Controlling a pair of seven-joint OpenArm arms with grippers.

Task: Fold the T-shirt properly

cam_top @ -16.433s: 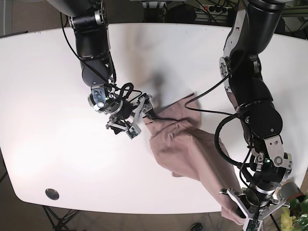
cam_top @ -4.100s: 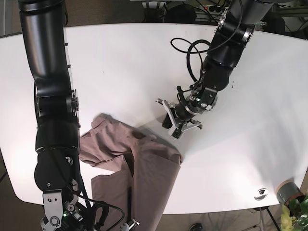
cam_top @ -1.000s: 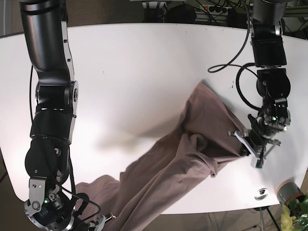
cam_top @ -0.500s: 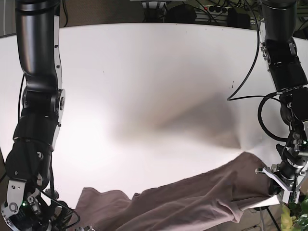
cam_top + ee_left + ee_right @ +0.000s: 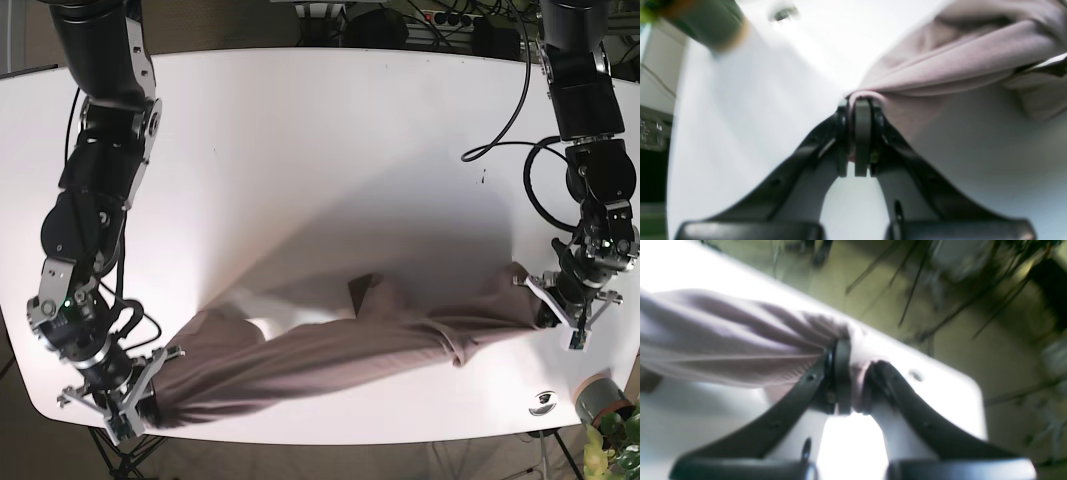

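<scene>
Both grippers, left [image 5: 572,318] and right [image 5: 128,398], stay clamped on the T-shirt [image 5: 330,345], which you're swinging through the air above the tabletop [image 5: 320,150], stretched along its front edge, so flattening looks next.

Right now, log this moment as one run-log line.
left gripper: shut on T-shirt | right gripper: shut on T-shirt | shirt stretched in the air above table

Shirt [image 5: 340,345] is soft matt cloth, dusty mauve, creased into long ridges. Table [image 5: 330,160] is smooth white, faint sheen under the lights. Left gripper [image 5: 858,133] pinches the fabric with dull black plastic fingers [image 5: 862,133], rubbery-looking pads; right gripper [image 5: 853,380], same matt black finish. Arms [image 5: 105,160] show glossy black casings.
</scene>
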